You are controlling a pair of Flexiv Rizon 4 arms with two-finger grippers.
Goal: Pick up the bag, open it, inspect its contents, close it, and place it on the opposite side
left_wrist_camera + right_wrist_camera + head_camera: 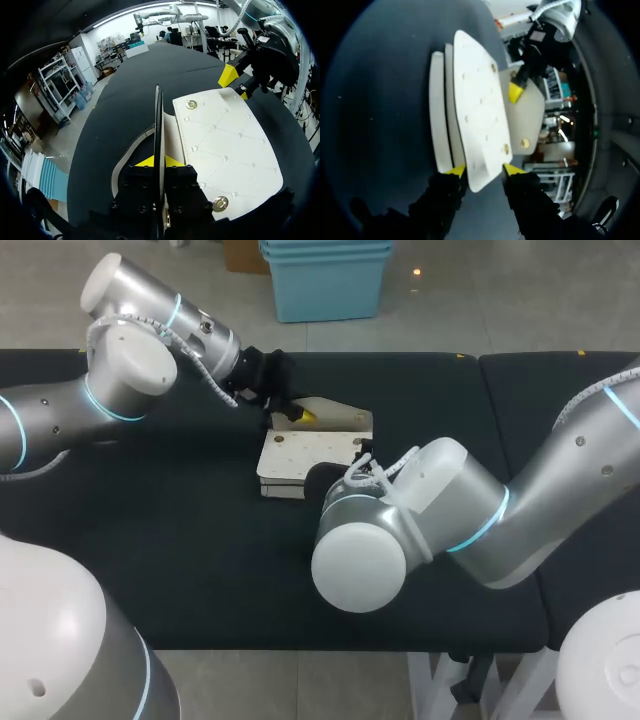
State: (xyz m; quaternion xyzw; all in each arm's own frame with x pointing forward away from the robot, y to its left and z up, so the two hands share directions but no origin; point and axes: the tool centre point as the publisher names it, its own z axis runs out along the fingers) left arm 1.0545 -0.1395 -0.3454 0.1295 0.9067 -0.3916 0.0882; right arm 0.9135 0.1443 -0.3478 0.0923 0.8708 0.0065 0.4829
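A white quilted bag (pixel 300 455) lies mid-table with its flap (pixel 225 150) lifted open. My left gripper (pixel 161 161) is shut on a thin upright wall of the bag, seen edge-on between its yellow tips. From above, that gripper (pixel 298 415) sits at the bag's far edge, just left of its middle. My right gripper (pixel 484 171) is open at the bag's right end, and the end of the quilted front panel lies between its spread fingers. In the head view its own wrist (pixel 400 510) hides it. From the left wrist, the right gripper (pixel 235 85) shows at the front panel's far edge.
The bag rests on a black padded table (pixel 180 540). A seam (pixel 480 440) splits the table on the right. Both arms crowd the middle, and bare cloth lies left and right of the bag.
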